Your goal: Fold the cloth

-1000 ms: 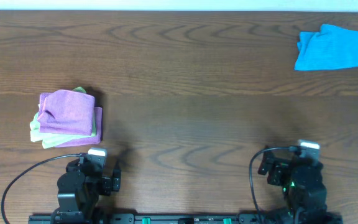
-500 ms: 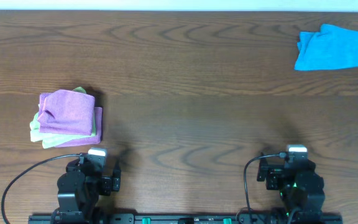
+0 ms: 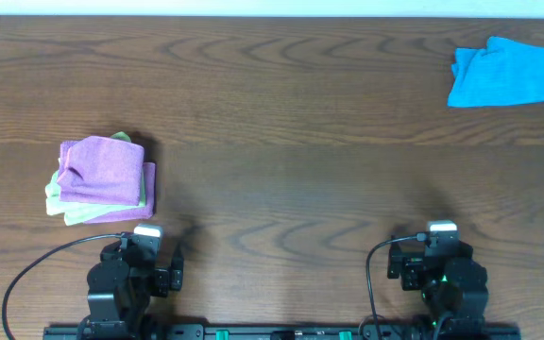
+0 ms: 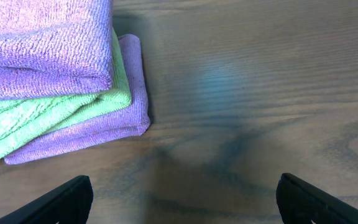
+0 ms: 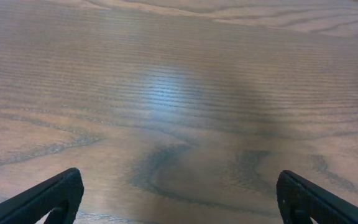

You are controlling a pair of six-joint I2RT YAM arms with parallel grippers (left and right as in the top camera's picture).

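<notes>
The cloth (image 3: 107, 168) is purple-magenta terry, folded, and lies on top of a small stack at the table's left. In the left wrist view the cloth (image 4: 42, 43) fills the upper left corner. Under it lie a lime-green cloth (image 4: 61, 109) and another purple layer (image 4: 114, 121). My left gripper (image 4: 182, 194) is open over bare wood, just in front of the stack and to its right, touching nothing. The right gripper (image 5: 179, 190) is also open, over bare wood with nothing between its fingers. Both arms sit at the front edge: the left arm (image 3: 130, 274) and the right arm (image 3: 447, 279).
A bright blue cloth (image 3: 503, 71) lies crumpled at the far right corner. The wooden table (image 3: 281, 142) spans the whole view. Cables loop beside each arm base at the front edge.
The right arm has drawn back toward the front edge and shifted slightly left. The left arm and the cloths have not moved.
</notes>
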